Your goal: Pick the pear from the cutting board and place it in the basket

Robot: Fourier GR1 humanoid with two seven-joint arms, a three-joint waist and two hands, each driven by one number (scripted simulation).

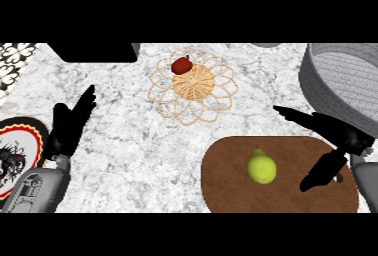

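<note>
Marbled grey bench (133,165), pear (261,167) on cutting board (229,195), stem pointing away from us, our left hand (66,131) and right hand (345,141) splayed

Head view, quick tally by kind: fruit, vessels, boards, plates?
Fruit: 2, pear and red fruit
Vessels: 2, wicker basket and grey tub
Boards: 1, cutting board
Plates: 1, plate
Total: 6

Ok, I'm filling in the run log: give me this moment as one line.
phase: pre-grasp | pear: on cutting board, untouched | right hand: open, right of pear | left hand: open, resting left
</note>
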